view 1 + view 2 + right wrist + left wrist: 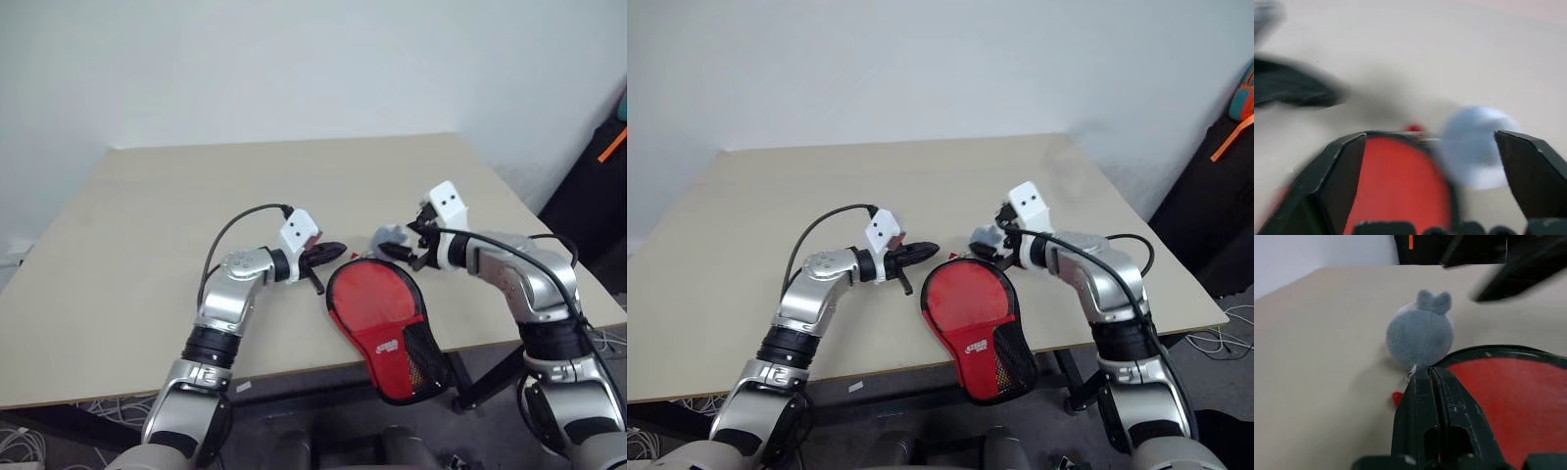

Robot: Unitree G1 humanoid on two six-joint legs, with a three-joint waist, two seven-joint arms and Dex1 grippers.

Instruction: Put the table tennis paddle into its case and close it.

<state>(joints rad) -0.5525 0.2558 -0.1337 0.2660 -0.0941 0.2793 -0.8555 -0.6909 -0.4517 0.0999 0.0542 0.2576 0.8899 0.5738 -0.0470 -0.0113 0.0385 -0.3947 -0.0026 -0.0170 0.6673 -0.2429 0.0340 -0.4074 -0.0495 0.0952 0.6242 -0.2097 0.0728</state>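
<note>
A: Where's the case (387, 328)?

B: On the near edge of the table (137, 235), red side up. Round end on the tabletop, narrow end with the white logo and black mesh hanging past the edge toward the robot. Black edging runs all round it.

A: Paddle?

B: Can't pick it out. Only the case's red face shows; whether the paddle sits inside I can't tell.

A: Left gripper (328, 252)?

B: At the far left rim of the round end, pointing right, low over the table. Fingers pressed together, no gap; the left wrist view shows them side by side, tips right at the black edging. Whether they pinch anything between them is hidden.

A: Right gripper (411, 250)?

B: Just beyond the round end's far right side, pointing left and down. Fingers spread wide, nothing between them in the right wrist view; they frame the red face and a pale wad.

A: Wad?

B: Small grey-white fuzzy ball (1420, 335) with two little nubs on top, on the table touching or just beside the case's far rim, between the two grippers. A tiny red bit (1397, 398) lies on the table near the left fingertips; can't tell what it is.

A: Grippers touching each other?

B: No, apart, with the wad in the gap.
</note>
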